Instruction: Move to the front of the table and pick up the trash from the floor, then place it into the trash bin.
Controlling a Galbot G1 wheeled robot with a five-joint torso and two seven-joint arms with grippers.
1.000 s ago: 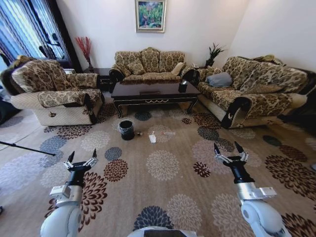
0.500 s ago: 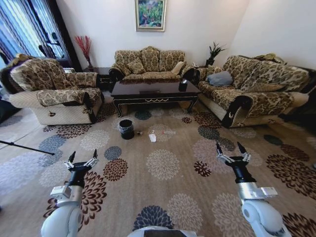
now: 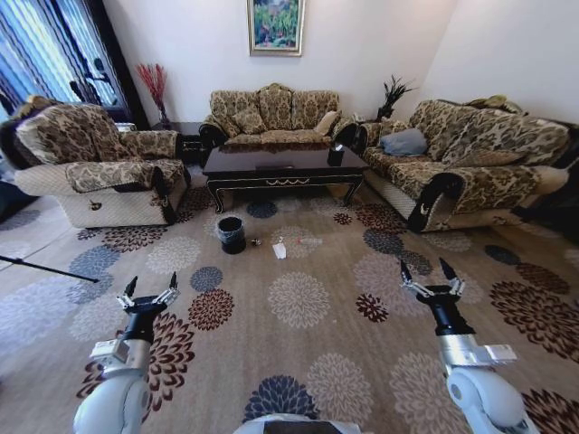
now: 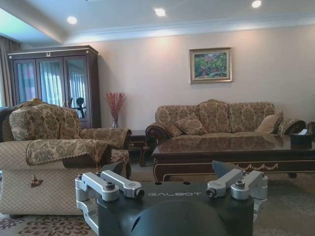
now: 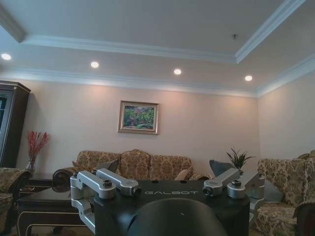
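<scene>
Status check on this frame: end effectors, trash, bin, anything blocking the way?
Left end effector and right end effector open, empty, held high. Trash on carpet beside trash bin, before table. No obstruction between.

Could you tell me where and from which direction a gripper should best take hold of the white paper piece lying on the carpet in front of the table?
The white paper piece lies flat on the carpet just right of the trash bin, its long side running away from the robot. Probably best to come straight down from above and pinch across its narrow width near the middle. Both the left gripper and right gripper are open and far short of it.
</scene>
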